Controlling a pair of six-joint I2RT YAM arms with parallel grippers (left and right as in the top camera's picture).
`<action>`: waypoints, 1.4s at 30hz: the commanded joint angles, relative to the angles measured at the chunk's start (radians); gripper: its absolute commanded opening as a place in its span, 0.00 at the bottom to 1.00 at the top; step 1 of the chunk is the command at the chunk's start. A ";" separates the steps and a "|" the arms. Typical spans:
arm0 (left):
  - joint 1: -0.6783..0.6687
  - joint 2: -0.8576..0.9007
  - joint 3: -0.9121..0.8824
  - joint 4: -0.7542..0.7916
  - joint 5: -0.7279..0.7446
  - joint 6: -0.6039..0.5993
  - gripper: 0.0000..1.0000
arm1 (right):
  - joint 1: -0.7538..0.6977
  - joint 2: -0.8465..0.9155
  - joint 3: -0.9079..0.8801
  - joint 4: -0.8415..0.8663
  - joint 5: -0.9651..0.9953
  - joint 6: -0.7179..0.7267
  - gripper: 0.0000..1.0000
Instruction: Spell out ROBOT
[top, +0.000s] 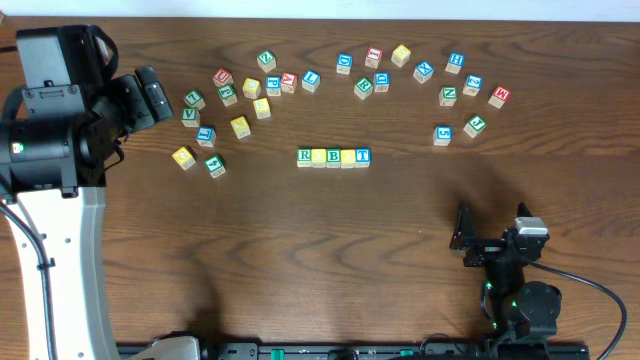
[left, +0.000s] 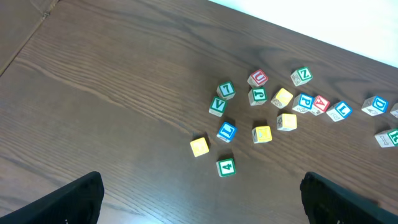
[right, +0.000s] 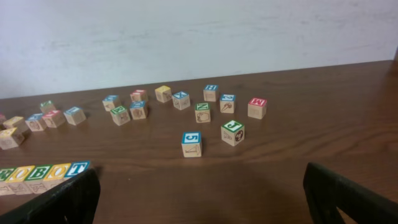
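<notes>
ROBOT row (top: 333, 156): you find five cubes touching side by side at the middle of the table (top: 300, 260).
Long axis: left to right, with green R (top: 304, 156) at the left end and blue T (top: 362, 156) at the right.
Left gripper (left: 202, 193): jaws wide, holding nothing, near the loose cubes (left: 261, 134).
Right gripper (right: 202, 186): jaws wide, holding nothing, well apart from the row.

Five cubes (top: 333, 157) touching in a row mid-table, R, yellow, B, yellow, T
</notes>
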 joint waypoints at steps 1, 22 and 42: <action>0.004 0.005 0.011 -0.002 0.001 0.006 1.00 | -0.010 -0.011 -0.002 -0.004 0.001 -0.013 0.99; 0.004 0.005 0.011 -0.002 -0.050 0.006 0.98 | -0.010 -0.011 -0.002 -0.004 0.001 -0.013 0.99; 0.006 -0.345 -0.439 0.457 -0.101 0.036 0.98 | -0.010 -0.011 -0.002 -0.004 0.001 -0.013 0.99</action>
